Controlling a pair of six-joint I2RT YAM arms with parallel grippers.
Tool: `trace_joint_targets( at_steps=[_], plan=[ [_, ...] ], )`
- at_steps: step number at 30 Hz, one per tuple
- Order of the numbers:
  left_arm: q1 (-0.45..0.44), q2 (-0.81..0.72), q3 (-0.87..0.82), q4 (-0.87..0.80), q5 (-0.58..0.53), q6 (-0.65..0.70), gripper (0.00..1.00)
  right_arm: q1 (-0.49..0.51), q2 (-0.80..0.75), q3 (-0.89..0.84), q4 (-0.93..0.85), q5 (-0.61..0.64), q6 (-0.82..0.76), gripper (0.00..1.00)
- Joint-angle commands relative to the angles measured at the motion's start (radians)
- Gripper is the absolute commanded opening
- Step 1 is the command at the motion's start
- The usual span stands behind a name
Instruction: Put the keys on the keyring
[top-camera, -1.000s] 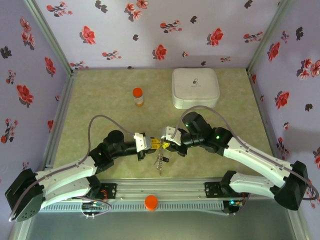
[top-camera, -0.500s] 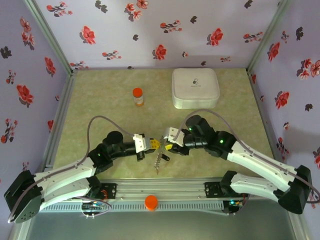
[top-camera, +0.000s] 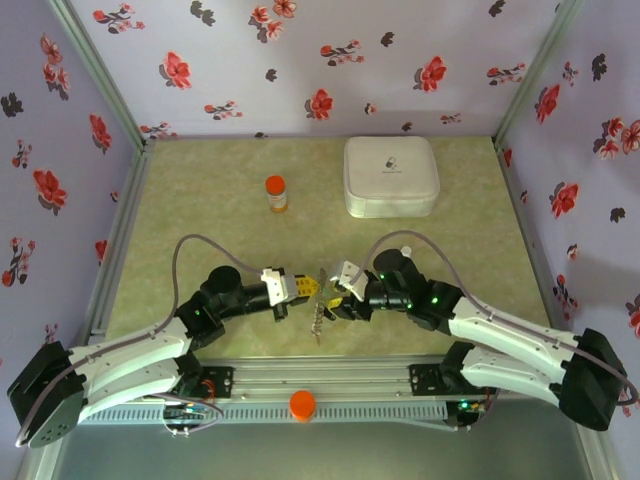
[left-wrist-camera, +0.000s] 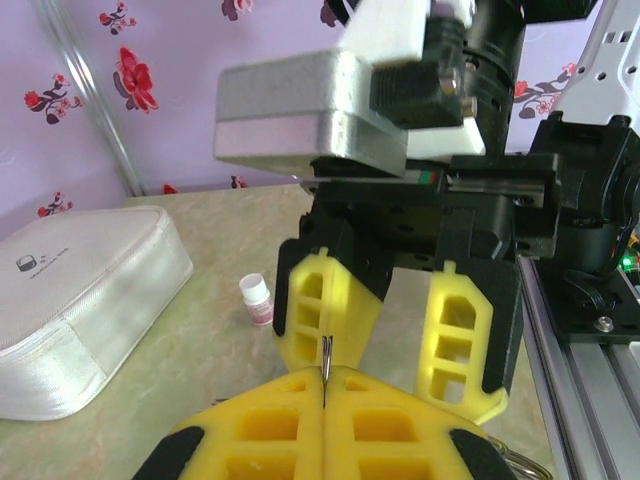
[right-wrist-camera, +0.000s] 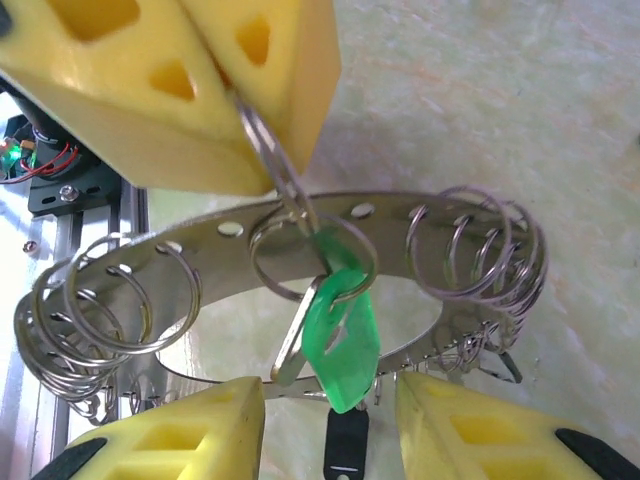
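Observation:
The keyring is a metal band with holes that carries several small split rings. My left gripper is shut on one of these small rings and holds the keyring up above the table. A green-headed key hangs from that ring, and a black key head hangs lower. My right gripper is open, one finger on each side of the green key's tip, touching nothing. In the top view the left gripper and right gripper face each other over the dangling keyring. In the left wrist view my left gripper pinches a thin metal edge.
A white rounded-square case lies at the back right, and an orange bottle stands at the back centre. A small white-capped vial stands on the mat beyond the grippers. The aluminium rail runs along the near edge.
My right gripper has opened, let go of the key and dropped slightly toward the near edge. The left gripper stays shut on the ring and has barely moved.

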Motion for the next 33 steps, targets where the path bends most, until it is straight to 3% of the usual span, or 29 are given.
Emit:
trace_joint_targets(
  at_steps=[1,7,12,16,20,33],
  plan=[
    [-0.004,-0.007,0.003,0.095,-0.009,-0.024,0.0,0.008,-0.005,-0.038,0.115,-0.021,0.05,0.4],
    [-0.004,0.002,0.007,0.102,-0.008,-0.024,0.0,0.007,0.018,-0.07,0.286,-0.027,0.124,0.39],
    [-0.005,0.0,0.008,0.1,-0.008,-0.026,0.0,0.008,0.062,-0.068,0.325,-0.037,0.127,0.37],
    [-0.004,-0.005,0.006,0.095,-0.01,-0.027,0.0,0.008,0.08,-0.063,0.325,-0.036,0.124,0.27],
    [-0.004,-0.012,0.005,0.084,-0.014,-0.027,0.0,0.007,0.073,-0.042,0.25,-0.022,0.089,0.16],
    [-0.004,-0.025,-0.005,0.068,-0.026,-0.015,0.0,0.004,0.006,0.143,-0.073,0.031,-0.053,0.05]
  ],
)
